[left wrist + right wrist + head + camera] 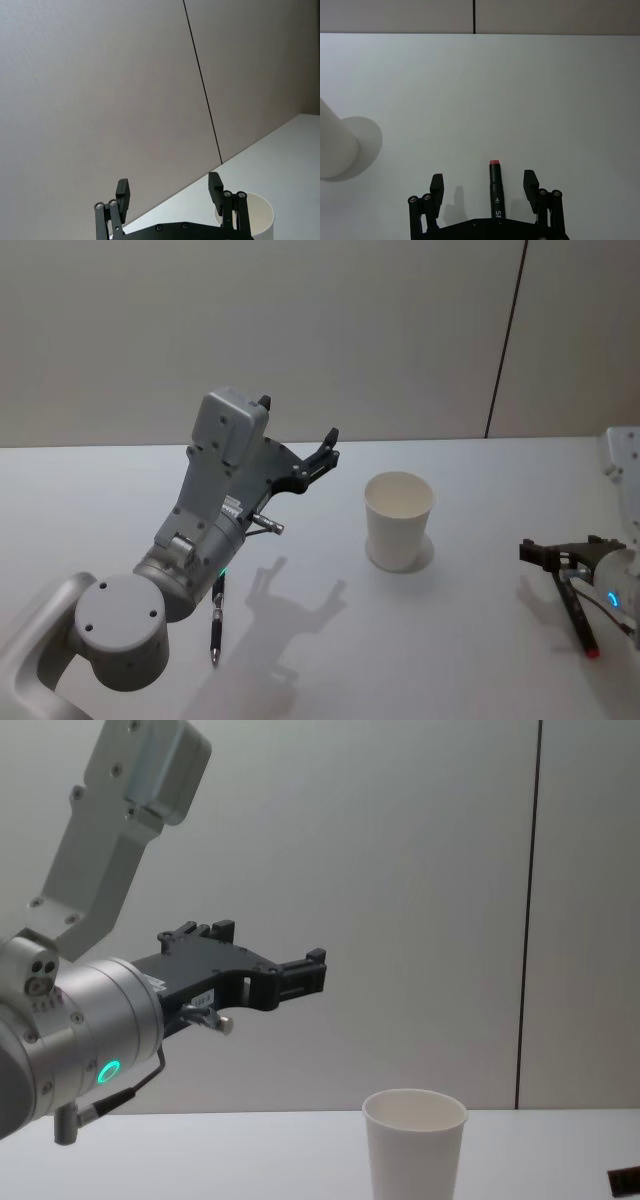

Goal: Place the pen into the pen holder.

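- Pen first: we see it lying flat on the bench, a dark barrel with a red end. It is at about 4 o'clock from the pen holder and well apart from it.
- The right gripper sits low over the pen with its fingers spread wide, one on each side of the barrel. In the right wrist view neither finger touches the pen, so nothing is pinched.
- The pen holder stands upright near the middle of the bench, mouth open, and from the head view we see nothing inside it.
- Over at 8 o'clock from the pen holder, a second pen lies on the bench, close by the left arm.
- The left gripper is up in the air at roughly 10 o'clock from the pen holder, well above the bench. Its fingers are spread and hold nothing.
- Where we stand, by our reading: early. The right gripper looks lined up for the grasp, but no pen is lifted and none is in the pen holder.
- What is left, as we judge it: close on the barrel, lift, and carry the pen toward 10 o'clock until it is over the rim. Then tip it upright and let it drop in.
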### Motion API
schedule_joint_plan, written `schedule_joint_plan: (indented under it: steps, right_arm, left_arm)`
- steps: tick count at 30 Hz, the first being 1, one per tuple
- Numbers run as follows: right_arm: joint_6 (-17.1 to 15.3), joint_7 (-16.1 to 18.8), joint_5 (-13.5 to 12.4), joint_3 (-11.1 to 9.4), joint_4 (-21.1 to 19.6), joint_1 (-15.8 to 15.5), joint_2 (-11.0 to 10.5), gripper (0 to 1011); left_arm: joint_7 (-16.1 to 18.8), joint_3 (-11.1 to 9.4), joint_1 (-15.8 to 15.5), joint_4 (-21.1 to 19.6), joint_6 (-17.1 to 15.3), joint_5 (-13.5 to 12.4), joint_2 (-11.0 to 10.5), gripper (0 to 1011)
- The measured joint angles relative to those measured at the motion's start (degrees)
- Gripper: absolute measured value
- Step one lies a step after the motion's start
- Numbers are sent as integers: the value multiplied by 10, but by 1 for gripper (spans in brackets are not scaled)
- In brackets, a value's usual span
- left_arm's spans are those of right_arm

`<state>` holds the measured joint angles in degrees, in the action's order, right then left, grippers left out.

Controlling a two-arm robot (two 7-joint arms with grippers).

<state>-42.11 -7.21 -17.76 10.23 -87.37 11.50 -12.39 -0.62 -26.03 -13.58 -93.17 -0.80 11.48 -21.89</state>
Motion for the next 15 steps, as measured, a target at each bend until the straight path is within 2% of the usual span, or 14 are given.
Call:
schedule_joint_plan:
  steps: [15]
  right_arm:
    - [-21, -4, 14, -3, 46, 30, 13, 1001]
  left_arm:
    - [0, 0, 0, 0, 0, 0, 0, 1000]
